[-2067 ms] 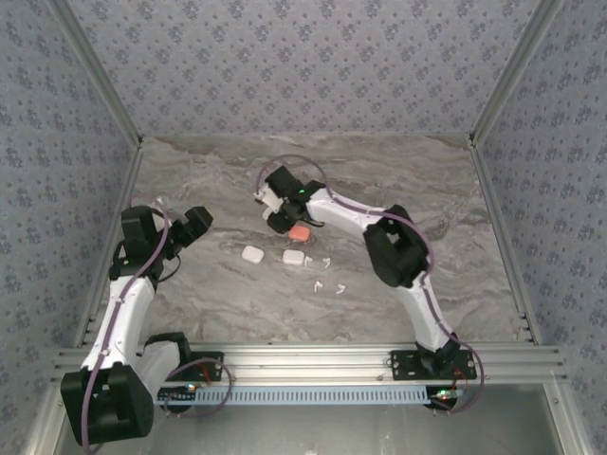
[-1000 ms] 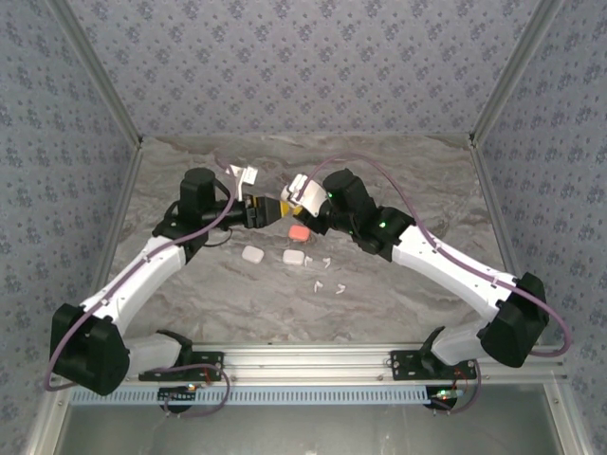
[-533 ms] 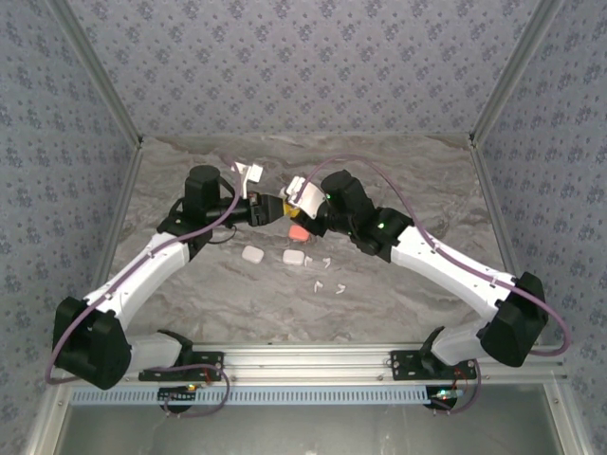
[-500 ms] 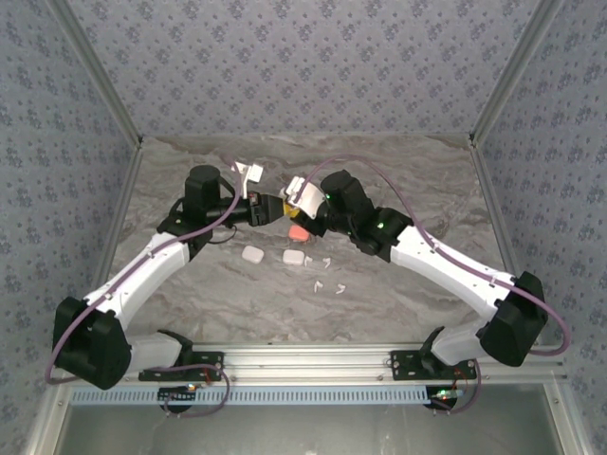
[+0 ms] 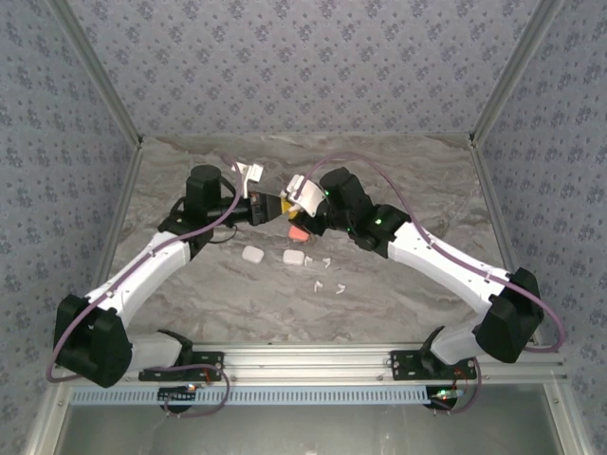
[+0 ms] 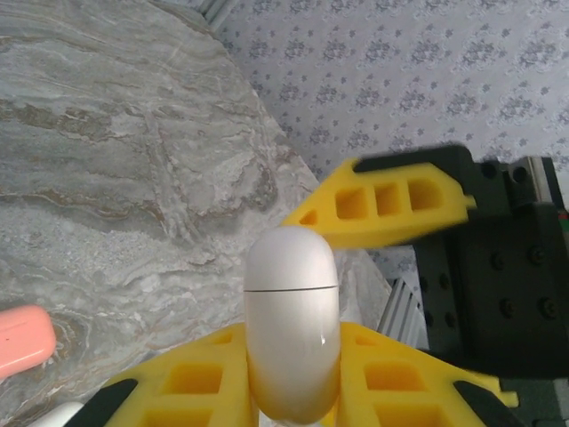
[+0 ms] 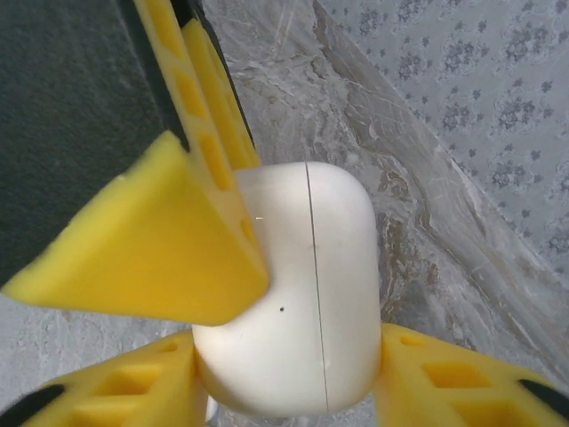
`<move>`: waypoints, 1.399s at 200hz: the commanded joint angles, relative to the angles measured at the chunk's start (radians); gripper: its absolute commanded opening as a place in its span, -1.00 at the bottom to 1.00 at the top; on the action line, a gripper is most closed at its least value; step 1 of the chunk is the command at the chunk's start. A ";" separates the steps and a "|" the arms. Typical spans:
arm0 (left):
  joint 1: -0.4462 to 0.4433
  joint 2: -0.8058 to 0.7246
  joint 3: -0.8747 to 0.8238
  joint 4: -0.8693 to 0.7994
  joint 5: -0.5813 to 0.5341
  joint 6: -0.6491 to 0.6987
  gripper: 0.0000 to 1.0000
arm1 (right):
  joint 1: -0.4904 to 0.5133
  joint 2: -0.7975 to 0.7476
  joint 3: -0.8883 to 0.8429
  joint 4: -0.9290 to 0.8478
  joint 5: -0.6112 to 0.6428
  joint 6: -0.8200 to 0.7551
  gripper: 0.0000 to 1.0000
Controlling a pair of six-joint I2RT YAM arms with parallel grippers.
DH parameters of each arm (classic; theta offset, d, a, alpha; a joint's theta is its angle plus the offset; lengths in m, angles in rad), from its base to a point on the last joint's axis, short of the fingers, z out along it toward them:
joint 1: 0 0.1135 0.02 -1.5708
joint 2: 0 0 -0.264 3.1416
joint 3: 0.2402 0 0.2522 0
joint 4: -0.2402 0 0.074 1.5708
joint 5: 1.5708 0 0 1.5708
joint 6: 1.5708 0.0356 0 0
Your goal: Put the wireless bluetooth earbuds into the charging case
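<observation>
A closed white charging case (image 6: 292, 329) hangs above the table, between both grippers. My left gripper (image 6: 293, 356) has its yellow fingers (image 6: 200, 378) pressed on the case's two sides. My right gripper (image 7: 289, 356) is opening around the same case (image 7: 311, 294) from the opposite direction. From above, the left gripper (image 5: 268, 206) and right gripper (image 5: 290, 205) meet tip to tip over the table's middle. Several tiny white earbuds (image 5: 318, 282) lie loose on the marble in front of them, one further right (image 5: 340, 288). No coral-red earbuds are visible.
A coral case (image 5: 297, 230) lies just under the grippers, also at the left wrist view's edge (image 6: 22, 338). Two white cases (image 5: 252, 254) (image 5: 293, 256) sit closer to me. Patterned walls and metal rails (image 5: 493, 104) bound the marble table (image 5: 427, 180).
The left arm swung in from the left side to meet the right gripper mid-table and closed on the white case. In the last half second both grippers barely shifted.
</observation>
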 commanded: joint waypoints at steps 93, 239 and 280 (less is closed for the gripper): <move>-0.096 -0.162 -0.121 0.369 -0.129 0.241 -0.73 | -0.336 -0.209 -0.205 0.398 -0.586 0.546 1.00; -0.109 -0.199 -0.131 0.364 -0.148 0.285 -0.79 | -0.275 -0.114 -0.111 0.349 -0.529 0.488 0.82; -0.109 -0.203 -0.136 0.367 -0.142 0.288 -0.80 | -0.293 -0.104 -0.092 0.329 -0.514 0.484 0.79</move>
